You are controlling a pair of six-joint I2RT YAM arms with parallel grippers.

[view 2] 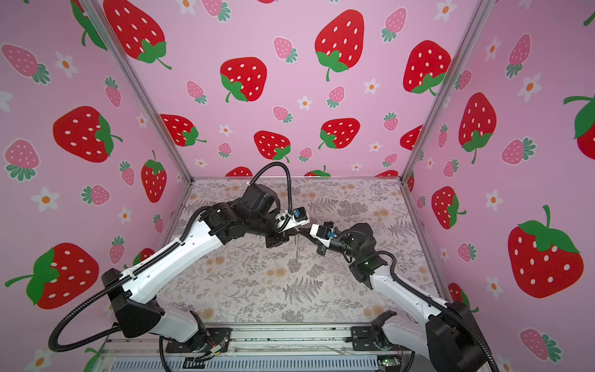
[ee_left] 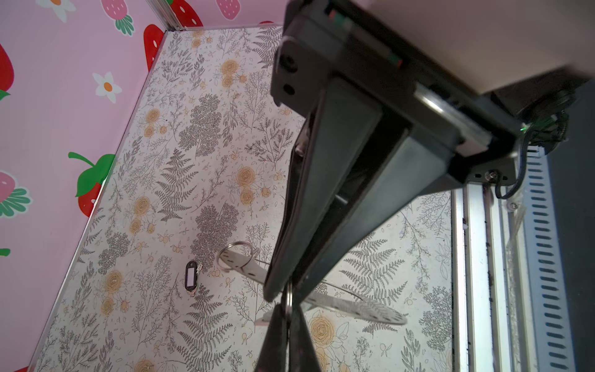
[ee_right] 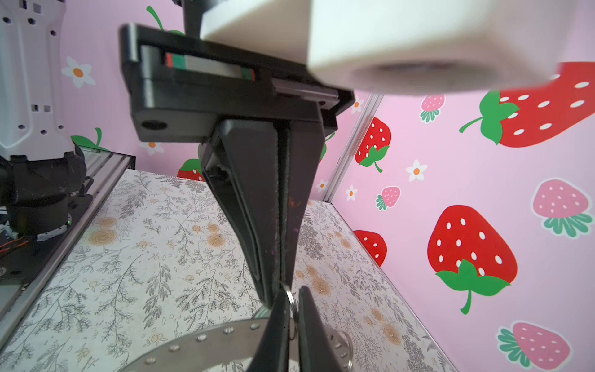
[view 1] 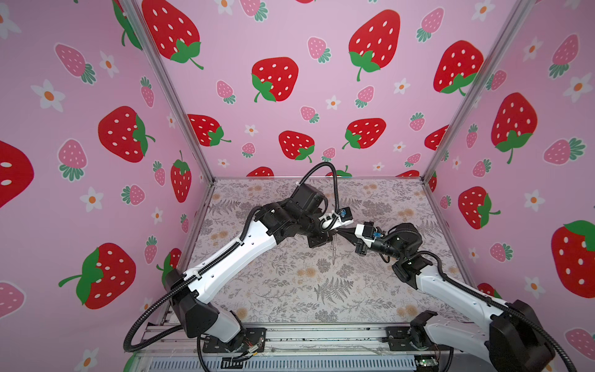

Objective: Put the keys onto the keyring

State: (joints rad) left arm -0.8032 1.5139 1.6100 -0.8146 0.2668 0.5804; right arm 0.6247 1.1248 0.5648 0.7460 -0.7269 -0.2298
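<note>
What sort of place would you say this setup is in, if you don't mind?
Probably a robot data-collection booth: left arm and right arm mounted on a metal rail, strawberry-print walls on a frame, and a floral-papered table.

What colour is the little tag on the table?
Black rim, white middle: the tag shows best in the left wrist view.

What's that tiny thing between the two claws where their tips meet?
A small wire loop sits between the left claw and the right claw, and the left is shut while the right is still closing. Both wrist views show it, and a metal strip hangs just below.
</note>
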